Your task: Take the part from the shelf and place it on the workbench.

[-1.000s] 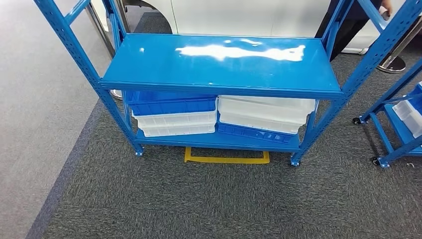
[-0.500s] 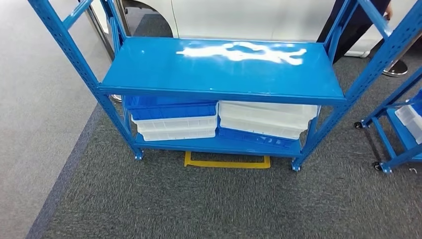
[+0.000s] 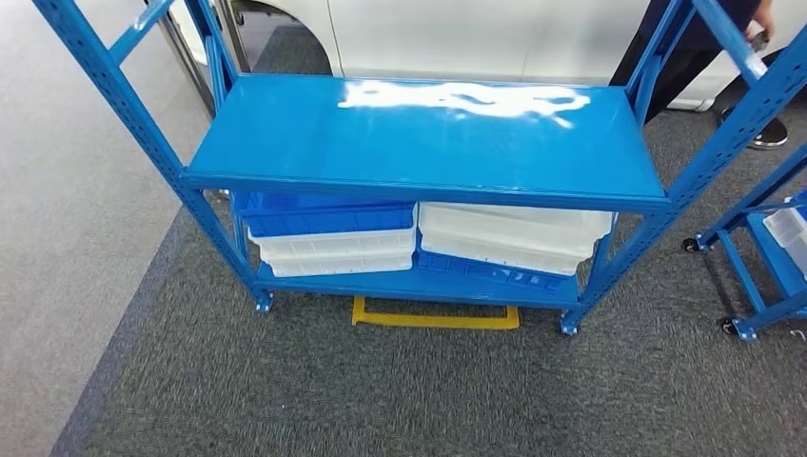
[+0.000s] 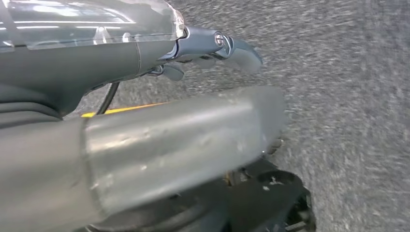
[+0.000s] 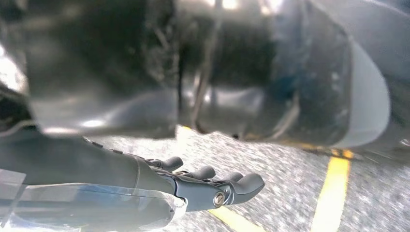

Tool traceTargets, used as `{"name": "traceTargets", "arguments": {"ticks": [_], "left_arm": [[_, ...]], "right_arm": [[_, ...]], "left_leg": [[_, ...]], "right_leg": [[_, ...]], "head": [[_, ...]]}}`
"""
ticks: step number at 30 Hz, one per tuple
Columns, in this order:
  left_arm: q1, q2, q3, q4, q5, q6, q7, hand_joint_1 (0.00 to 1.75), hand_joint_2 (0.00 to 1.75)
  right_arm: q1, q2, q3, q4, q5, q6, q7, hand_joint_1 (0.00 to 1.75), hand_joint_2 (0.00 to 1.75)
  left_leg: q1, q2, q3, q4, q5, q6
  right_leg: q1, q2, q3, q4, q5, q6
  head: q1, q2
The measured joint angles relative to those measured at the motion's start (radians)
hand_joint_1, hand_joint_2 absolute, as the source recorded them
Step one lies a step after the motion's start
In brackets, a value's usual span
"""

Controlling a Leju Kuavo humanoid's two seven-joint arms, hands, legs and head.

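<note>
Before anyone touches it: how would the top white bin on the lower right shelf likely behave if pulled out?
The top white bin looks like thin plastic, so probably light and slightly flexible. It sits tilted on another white bin, so it may slide or drag that along.

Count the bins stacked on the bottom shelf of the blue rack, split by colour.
Blue bins: 2, one on top of the left stack, one at the bottom of the right stack
White bins: 4, two on the left, two on the right
Total: 6

No readable text or labels anywhere.
</note>
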State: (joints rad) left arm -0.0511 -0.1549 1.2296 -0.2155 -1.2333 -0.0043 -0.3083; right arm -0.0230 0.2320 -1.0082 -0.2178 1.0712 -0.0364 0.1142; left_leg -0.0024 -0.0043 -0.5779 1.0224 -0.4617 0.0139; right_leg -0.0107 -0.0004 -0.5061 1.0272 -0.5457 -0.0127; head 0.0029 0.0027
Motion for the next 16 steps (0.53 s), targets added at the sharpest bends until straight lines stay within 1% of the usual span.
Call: {"name": "traceTargets", "arguments": {"ticks": [2,3,4,6,7,8,9,10,11,12,13,14,15,16], "left_arm": [[0.003,0.0,0.0,0.0,0.0,0.0,0.0,0.0,0.0],[0.003,-0.001,0.001,0.0,0.0,0.0,0.0,0.0,0.0],[0.003,-0.001,0.001,0.0,0.0,0.0,0.0,0.0,0.0],[0.0,-0.001,0.001,0.0,0.0,0.0,0.0,0.0,0.0],[0.0,-0.001,0.001,0.0,0.0,0.0,0.0,0.0,0.0],[0.001,-0.001,0.001,0.0,0.0,0.0,0.0,0.0,0.0],[0.003,-0.001,0.001,0.0,0.0,0.0,0.0,0.0,0.0],[0.004,-0.002,0.001,0.0,0.0,0.0,0.0,0.0,0.0],[0.005,-0.002,0.001,0.0,0.0,0.0,0.0,0.0,0.0],[0.004,-0.002,0.001,0.0,0.0,0.0,0.0,0.0,0.0],[0.003,-0.002,0.001,0.0,0.0,0.0,0.0,0.0,0.0],[0.002,-0.002,0.001,0.0,0.0,0.0,0.0,0.0,0.0],[0.0,-0.003,0.001,0.0,0.0,0.0,0.0,0.0,0.0],[-0.001,-0.003,0.001,0.0,0.0,0.0,0.0,0.0,0.0]], "right_arm": [[-0.001,-0.001,0.0,0.0,0.0,0.0,0.0,0.0,0.0],[-0.002,-0.001,0.0,0.0,0.0,0.0,0.0,0.0,0.0],[-0.003,-0.001,0.0,0.0,0.0,0.0,0.0,0.0,0.0],[-0.002,-0.002,-0.001,0.0,0.0,0.0,-0.001,0.0,0.0],[-0.001,-0.002,-0.002,0.0,0.0,0.0,-0.001,0.0,0.0],[-0.001,-0.003,-0.003,0.0,0.0,0.0,-0.001,0.0,0.0],[0.0,-0.003,-0.004,0.0,0.0,0.0,-0.001,0.0,0.0],[-0.001,-0.003,-0.004,0.0,0.0,0.0,-0.001,0.0,0.0],[0.0,-0.004,-0.005,0.0,0.0,0.001,-0.001,0.0,0.0],[0.0,-0.004,-0.006,0.0,0.001,0.001,0.0,0.0,0.0],[0.0,-0.004,-0.006,0.0,0.002,0.002,0.0,0.0,0.0],[0.0,-0.004,-0.007,0.0,0.003,0.002,0.0,0.0,0.0],[0.0,-0.003,-0.007,0.0,0.004,0.003,0.0,0.0,0.0],[0.0,-0.003,-0.007,0.0,0.004,0.003,0.0,0.0,0.0]], "left_leg": [[0.006,0.0,0.013,-0.014,0.0,0.009],[0.009,0.0,0.021,-0.023,0.0,0.014],[0.012,0.001,0.029,-0.029,-0.001,0.02],[0.01,0.002,0.039,-0.031,-0.01,0.027],[0.009,0.002,0.045,-0.03,-0.016,0.028],[0.009,0.001,0.052,-0.03,-0.022,0.028],[0.009,0.0,0.062,-0.03,-0.03,0.027],[0.009,-0.001,0.074,-0.03,-0.038,0.024],[0.009,-0.002,0.084,-0.03,-0.046,0.021],[0.007,-0.003,0.092,-0.028,-0.055,0.016],[0.006,-0.003,0.096,-0.027,-0.062,0.011],[0.004,-0.003,0.097,-0.026,-0.068,0.005],[0.003,-0.004,0.098,-0.026,-0.072,-0.001],[0.004,-0.004,0.099,-0.028,-0.073,-0.003]], "right_leg": [[0.0,-0.001,0.005,0.004,-0.008,0.011],[0.0,0.0,-0.005,0.03,-0.022,0.015],[0.0,0.0,-0.03,0.078,-0.043,0.018],[-0.001,0.0,-0.112,0.211,-0.088,0.021],[-0.001,0.0,-0.15,0.261,-0.094,0.023],[-0.002,0.0,-0.172,0.28,-0.081,0.024],[-0.002,0.0,-0.173,0.257,-0.047,0.023],[-0.002,0.0,-0.156,0.202,0.001,0.022],[-0.001,0.0,-0.131,0.136,0.044,0.018],[0.0,0.0,-0.107,0.076,0.072,0.014],[0.002,0.001,-0.091,0.039,0.082,0.01],[0.004,0.002,-0.085,0.024,0.078,0.005],[0.006,0.003,-0.084,0.021,0.072,0.001],[0.007,0.003,-0.085,0.022,0.071,-0.002]], "head": [[0.0,0.0],[0.001,0.0],[0.001,0.0],[0.001,0.0],[0.001,0.0],[0.001,0.0],[0.001,0.0],[0.002,0.0],[0.002,0.0],[0.002,0.0],[0.001,0.0],[0.001,0.0],[0.001,0.0],[0.001,0.0]]}}
